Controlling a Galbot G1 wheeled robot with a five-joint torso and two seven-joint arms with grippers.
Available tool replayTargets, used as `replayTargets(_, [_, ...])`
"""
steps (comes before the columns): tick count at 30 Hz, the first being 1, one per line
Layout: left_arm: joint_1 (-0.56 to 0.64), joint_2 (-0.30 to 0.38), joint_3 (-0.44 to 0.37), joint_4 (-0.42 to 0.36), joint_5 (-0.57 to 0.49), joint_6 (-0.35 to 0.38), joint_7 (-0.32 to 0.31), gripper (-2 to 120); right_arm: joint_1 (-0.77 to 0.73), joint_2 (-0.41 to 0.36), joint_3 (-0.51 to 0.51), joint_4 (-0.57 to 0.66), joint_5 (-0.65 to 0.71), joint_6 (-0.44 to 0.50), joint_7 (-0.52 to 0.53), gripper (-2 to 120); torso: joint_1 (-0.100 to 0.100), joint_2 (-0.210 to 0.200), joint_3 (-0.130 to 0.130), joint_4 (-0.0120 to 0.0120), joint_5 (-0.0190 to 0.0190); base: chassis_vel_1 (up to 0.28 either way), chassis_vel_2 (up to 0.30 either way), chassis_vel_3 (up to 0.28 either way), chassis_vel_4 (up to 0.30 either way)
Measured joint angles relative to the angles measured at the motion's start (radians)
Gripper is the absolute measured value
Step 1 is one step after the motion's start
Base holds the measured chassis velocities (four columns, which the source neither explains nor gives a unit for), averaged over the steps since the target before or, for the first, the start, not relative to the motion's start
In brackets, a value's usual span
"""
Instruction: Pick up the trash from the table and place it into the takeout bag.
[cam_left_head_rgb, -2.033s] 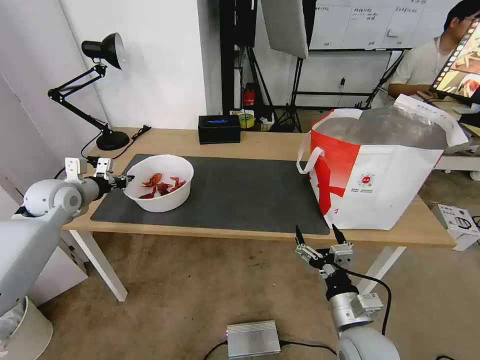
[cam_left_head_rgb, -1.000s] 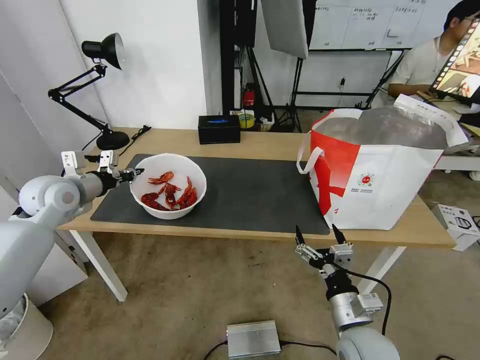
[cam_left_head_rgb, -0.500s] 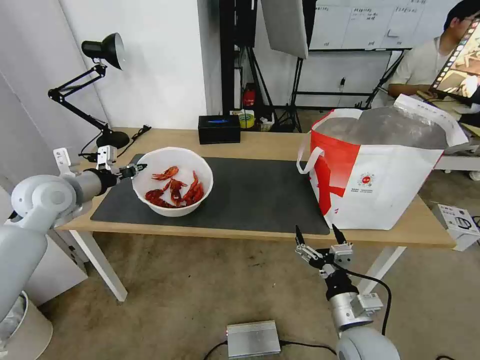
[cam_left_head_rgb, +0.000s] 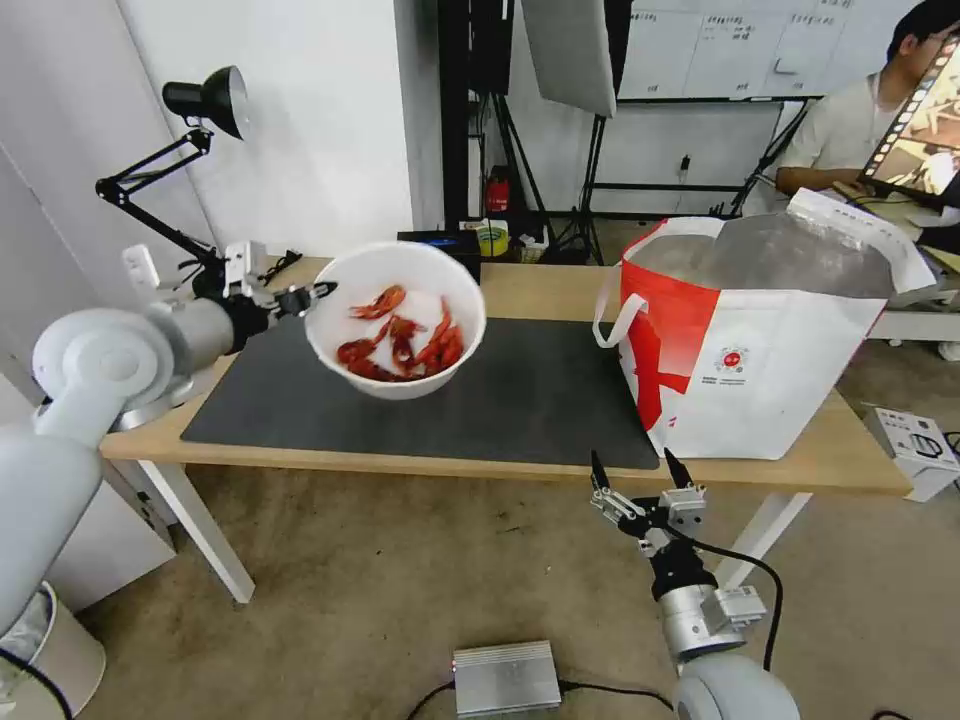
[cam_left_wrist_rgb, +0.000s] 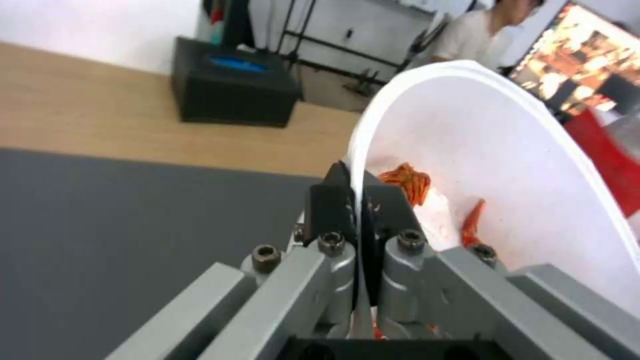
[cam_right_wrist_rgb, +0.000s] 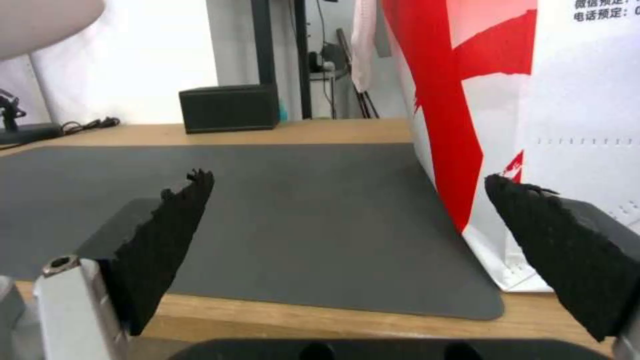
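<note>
Pinching the bowl (cam_left_head_rgb: 396, 318) by its rim above the table (cam_left_head_rgb: 520, 285), the left gripper (cam_left_head_rgb: 305, 296) should keep it level toward the bag (cam_left_head_rgb: 760, 350); the right gripper (cam_left_head_rgb: 645, 478) hangs open below.

You can see only partly into the bag (cam_left_head_rgb: 790, 330): its foil mouth faces up, and its far corner sits below a monitor (cam_left_head_rgb: 915, 140) cut by the frame edge. The raised bowl (cam_left_head_rgb: 396, 318) covers most of the tissue box (cam_left_head_rgb: 432, 238). In the left wrist view the bowl rim (cam_left_wrist_rgb: 400, 115) runs blurred and out of frame, its wall hiding most shells (cam_left_wrist_rgb: 408, 181).
</note>
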Motion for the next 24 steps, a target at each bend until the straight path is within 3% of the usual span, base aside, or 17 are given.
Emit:
replayTargets(13, [-0.133,-0.047,0.082,-0.027,-0.034,-0.012,-0.027,0,0.0,0.0,0.0,0.0,0.0,0.0,0.0,100,0.0,0.0,0.0,0.0001,0.0,0.0,0.0,0.0,0.0])
replayTargets(24, [-0.268,-0.122,0.202,0.026,-0.035,-0.02,-0.039,0,0.0,0.0,0.0,0.0,0.0,0.0,0.0,100,0.0,0.0,0.0,0.0002,0.0,0.0,0.0,0.0,0.0])
